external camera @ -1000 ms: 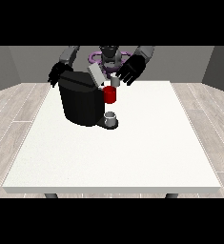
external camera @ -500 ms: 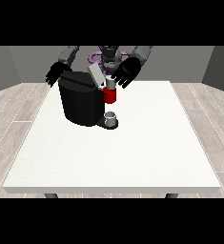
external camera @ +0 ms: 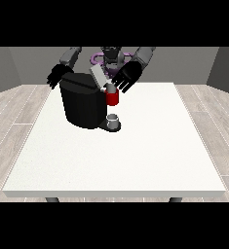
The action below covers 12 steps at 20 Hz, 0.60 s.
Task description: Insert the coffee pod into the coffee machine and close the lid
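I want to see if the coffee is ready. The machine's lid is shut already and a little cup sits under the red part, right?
Not quite. The front view shows the lid still tilted up, not shut. The little cup does sit under the coffee machine's red part.

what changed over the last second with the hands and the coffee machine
Little moved. The black hand at the view's right slid slightly toward the grey raised lid, fingers spread, holding the grey coffee pod. The black coffee machine, its red pod holder, the small grey cup and the hand at the view's left stayed put.
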Each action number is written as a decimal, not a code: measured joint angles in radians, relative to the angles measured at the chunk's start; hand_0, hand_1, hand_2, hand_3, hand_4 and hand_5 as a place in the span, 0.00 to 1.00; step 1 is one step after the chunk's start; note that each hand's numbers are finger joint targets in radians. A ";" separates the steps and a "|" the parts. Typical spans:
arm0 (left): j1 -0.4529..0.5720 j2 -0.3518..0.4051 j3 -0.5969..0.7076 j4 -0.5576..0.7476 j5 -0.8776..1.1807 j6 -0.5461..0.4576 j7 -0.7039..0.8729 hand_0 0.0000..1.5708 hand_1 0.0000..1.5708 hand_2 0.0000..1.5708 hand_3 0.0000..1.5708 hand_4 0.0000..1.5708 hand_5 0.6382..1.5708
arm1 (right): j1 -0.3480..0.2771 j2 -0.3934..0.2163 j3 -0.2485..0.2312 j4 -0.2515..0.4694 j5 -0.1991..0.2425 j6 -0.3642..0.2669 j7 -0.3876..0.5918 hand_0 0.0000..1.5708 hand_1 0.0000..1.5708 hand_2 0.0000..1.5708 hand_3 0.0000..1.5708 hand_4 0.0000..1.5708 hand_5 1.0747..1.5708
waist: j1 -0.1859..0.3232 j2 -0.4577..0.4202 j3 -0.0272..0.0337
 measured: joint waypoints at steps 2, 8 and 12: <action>-0.013 0.004 0.002 0.002 -0.002 -0.004 0.002 0.75 0.75 0.81 0.77 0.33 1.00 | -0.002 0.007 0.006 0.001 0.003 -0.007 -0.011 0.00 0.00 0.00 0.00 0.33 1.00 | -0.002 0.010 0.0003; 0.003 -0.010 -0.001 0.006 -0.014 0.003 0.006 0.78 0.78 0.81 0.76 0.31 1.00 | 0.007 -0.002 -0.010 0.009 -0.005 -0.001 -0.031 0.00 0.00 0.00 0.00 0.29 1.00 | 0.008 0.008 0.0007; -0.002 -0.008 0.002 0.006 -0.011 -0.021 0.007 0.78 0.78 0.81 0.75 0.31 1.00 | 0.013 -0.012 -0.026 0.026 -0.011 0.002 -0.047 0.00 0.00 0.00 0.00 0.28 1.00 | 0.015 0.008 0.0006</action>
